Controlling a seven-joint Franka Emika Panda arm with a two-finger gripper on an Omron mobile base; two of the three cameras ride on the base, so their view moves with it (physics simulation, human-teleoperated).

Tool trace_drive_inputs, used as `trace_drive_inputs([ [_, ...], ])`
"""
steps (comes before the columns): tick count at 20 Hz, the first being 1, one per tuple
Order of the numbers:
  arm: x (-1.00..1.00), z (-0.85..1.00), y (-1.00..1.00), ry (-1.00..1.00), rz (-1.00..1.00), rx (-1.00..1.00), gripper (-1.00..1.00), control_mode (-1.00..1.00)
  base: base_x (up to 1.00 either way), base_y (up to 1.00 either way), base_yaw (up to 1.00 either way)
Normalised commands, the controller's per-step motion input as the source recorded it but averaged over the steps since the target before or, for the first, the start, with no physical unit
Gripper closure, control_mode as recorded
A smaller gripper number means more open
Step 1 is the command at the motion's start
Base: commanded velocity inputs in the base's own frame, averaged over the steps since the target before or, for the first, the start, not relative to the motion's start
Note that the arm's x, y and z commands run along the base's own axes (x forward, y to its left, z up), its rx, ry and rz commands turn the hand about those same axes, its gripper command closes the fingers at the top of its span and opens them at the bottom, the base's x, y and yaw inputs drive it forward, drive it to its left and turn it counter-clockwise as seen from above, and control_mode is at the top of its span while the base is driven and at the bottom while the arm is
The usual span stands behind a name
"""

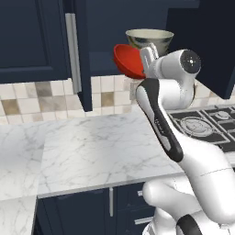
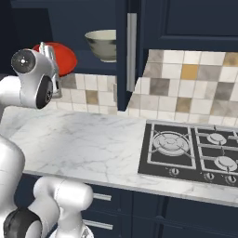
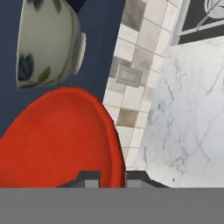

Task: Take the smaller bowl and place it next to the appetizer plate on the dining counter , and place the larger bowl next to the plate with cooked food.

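Up by the open navy wall cabinet, above the marble surface (image 1: 92, 142) beside the hob (image 2: 195, 151), the tool (image 3: 113, 177) is clamped on the rim of the smaller bowl (image 1: 128, 60), which hangs tilted on edge in the air. Just behind it, the larger bowl (image 1: 149, 40) sits upright on the cabinet shelf, close to the red one

No readable text, labels, brands or numbers anywhere; hob knobs and wall plate carry nothing legible.
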Motion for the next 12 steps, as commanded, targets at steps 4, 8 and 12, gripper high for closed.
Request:
trace_drive_inputs([
  [4,-1.00,-1.00,-0.06,0.17,0.00,-0.13,1.00,-1.00,0.00,0.00,0.00],
  [8,-1.00,-1.00,-0.14,0.05,-0.04,-0.05,1.00,-1.00,0.00,0.00,0.00],
  [12,0.00,0.00,0.00,0.00,0.00,0.00,1.00,1.00,-1.00,0.04,-0.58],
])
